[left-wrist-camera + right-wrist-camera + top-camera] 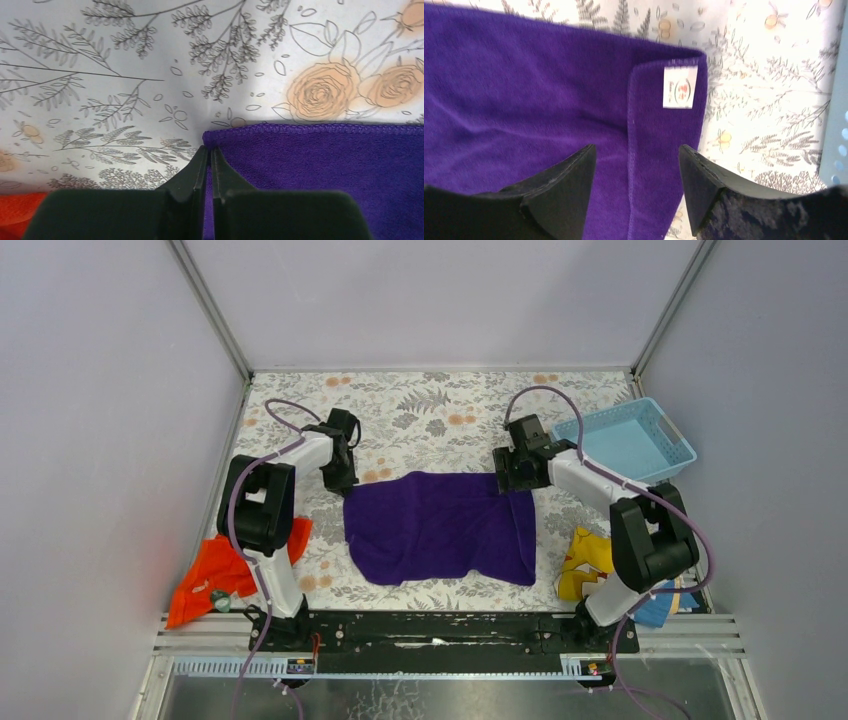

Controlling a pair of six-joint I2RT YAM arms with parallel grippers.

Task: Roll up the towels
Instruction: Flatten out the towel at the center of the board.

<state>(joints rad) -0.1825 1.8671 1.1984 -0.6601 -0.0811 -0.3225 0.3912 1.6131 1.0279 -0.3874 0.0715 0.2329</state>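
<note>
Progress on the rolling was nil at this moment, as far as you could judge: no towel showed a single turn. The purple towel (440, 525) lay spread flat at the middle of the counter (440, 400), and the orange-red towel (215, 575) sat crumpled at the near-left corner beside your left arm's base, untouched. Both were left to roll, as was the yellow and blue printed towel at the near right.

Your left claw (207, 150) was closed tight at the far-left corner of the purple towel. The cloth's left edge ran in between the fingers, so the corner appeared to be nipped. Your right claw (636, 150) hung part open over the far-right corner, holding nothing. Its fingers (569, 175) stood either side of a small flap turned back on itself there, with the white label (680, 87) showing.

The purple towel's long axis ran left to right, roughly in line with the counter's near edge, its short sides facing the left and right edges. With you at both far corners, a roll toward the near edge looked the likely start, though that turned flap could have made one end of the roll thicker.
</note>
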